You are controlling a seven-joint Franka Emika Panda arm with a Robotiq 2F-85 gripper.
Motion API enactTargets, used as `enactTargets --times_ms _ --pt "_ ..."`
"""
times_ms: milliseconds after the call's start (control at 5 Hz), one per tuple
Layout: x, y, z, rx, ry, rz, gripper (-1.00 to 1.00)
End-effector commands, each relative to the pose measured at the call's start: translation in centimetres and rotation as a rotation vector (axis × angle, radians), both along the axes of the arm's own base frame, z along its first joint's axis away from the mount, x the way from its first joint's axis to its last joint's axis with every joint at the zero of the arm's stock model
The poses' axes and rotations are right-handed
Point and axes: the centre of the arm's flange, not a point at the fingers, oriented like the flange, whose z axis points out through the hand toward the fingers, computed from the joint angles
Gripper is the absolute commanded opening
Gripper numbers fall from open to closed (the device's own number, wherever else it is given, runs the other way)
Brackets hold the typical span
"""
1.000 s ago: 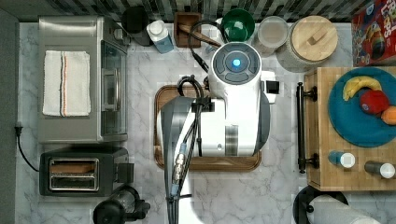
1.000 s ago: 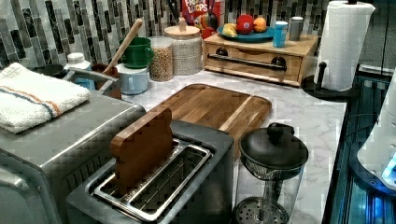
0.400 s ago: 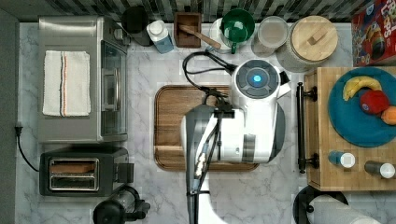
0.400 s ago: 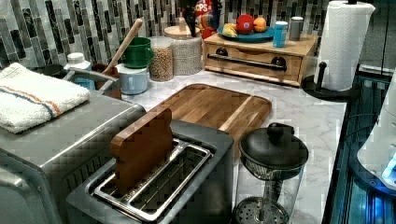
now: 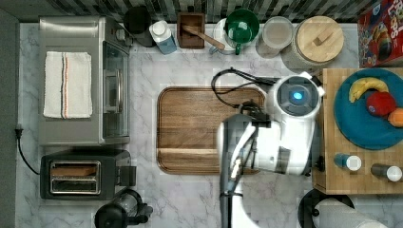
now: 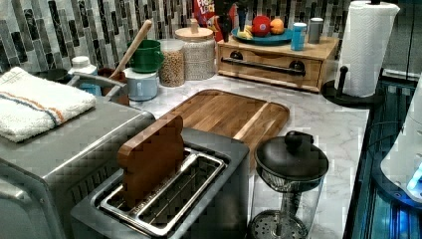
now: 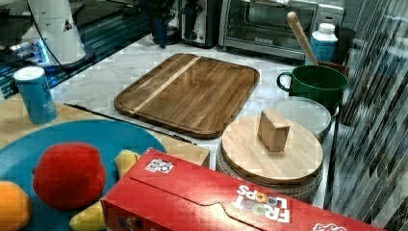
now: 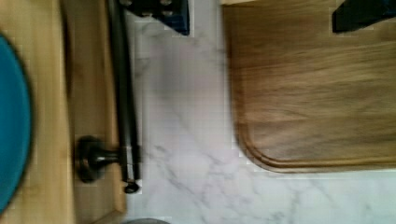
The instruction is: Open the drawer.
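I count one drawer (image 6: 268, 64), shut, in the wooden box at the top view's right, one black handle (image 8: 122, 88) across its front, one board (image 5: 209, 128) beside it on the marble surface (image 5: 190, 204). Since 0.4 s ago the arm (image 5: 285, 133) has slid from over the board toward the drawer. The hand (image 8: 261, 11) seems spread, one dark finger (image 8: 159, 9) by the handle, though I can't tell for sure.

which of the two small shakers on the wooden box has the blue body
The blue shaker, the one standing nearer the blue plate of fruit on the drawer unit. The other shaker, beside it towards the paper towel roll, is grey metal.
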Motion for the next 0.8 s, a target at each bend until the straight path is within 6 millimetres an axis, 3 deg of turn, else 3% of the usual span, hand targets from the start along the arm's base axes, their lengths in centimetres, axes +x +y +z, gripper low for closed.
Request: enactTargets --times_ms 200,600,800 --pt "-1.6 -6.4 -3.7 -0.015 -0.058 0.130 1.00" --pt "-1.8 -9.1 -7.6 -0.010 -0.132 0.164 1.00" --pt "-2.5 -8.9 -8.5 0.006 -0.141 0.133 1.00"
